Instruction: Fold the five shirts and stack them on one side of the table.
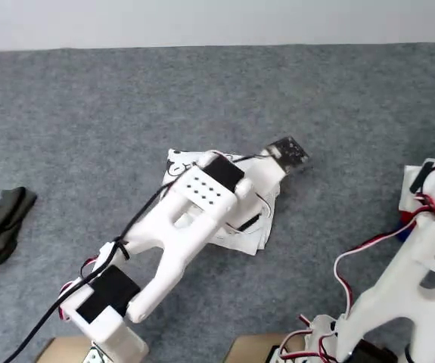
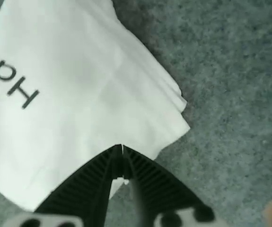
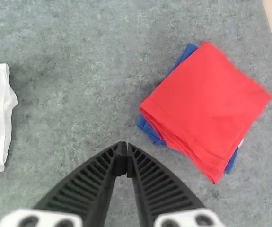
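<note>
Left tool point(image 2: 122, 150): I read the jaws as closed on nothing, tips hanging over the border of the white shirt point(image 2: 79, 85)
White shirt: folded, flat on the desk point(image 2: 230, 71) directly beneath the left tool, layered corner just beyond the tips
Right tool point(image 3: 122, 147): jaws closed, empty, above bare desk
Red shirt point(image 3: 206, 104): folded, lying on a blue shirt point(image 3: 146, 128), near the right tool, off to one side of its tips
Handling: I judge the cloth light, soft and limp; single layers would slide and sag
Grip point: I would open the left tool and pinch through all layers at the stacked corner
</note>
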You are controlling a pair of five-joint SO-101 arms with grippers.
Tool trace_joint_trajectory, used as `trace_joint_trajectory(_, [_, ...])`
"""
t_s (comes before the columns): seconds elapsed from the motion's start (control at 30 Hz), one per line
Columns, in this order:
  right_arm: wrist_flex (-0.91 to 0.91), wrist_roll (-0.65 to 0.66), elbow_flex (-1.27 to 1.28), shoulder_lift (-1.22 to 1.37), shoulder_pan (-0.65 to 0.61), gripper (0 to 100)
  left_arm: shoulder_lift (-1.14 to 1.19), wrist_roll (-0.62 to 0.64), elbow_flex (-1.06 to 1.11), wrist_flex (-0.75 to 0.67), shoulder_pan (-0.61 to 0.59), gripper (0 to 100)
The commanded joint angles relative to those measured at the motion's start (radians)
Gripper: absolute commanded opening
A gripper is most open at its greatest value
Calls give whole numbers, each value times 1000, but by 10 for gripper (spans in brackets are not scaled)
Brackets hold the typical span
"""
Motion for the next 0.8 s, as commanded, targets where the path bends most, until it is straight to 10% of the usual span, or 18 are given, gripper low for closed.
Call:
trace_joint_trajectory(0.0, [39,3,77,-35,-35,9,-118,21,-79,80,-106,6])
trace_joint_trajectory(0.47, [-77,-264,359,36,-516,12,-542,-41,-99,318,-694,6])
trace_joint_trajectory(0.77, [-320,-575,368,311,-665,258,-663,-118,-38,328,-1134,6])
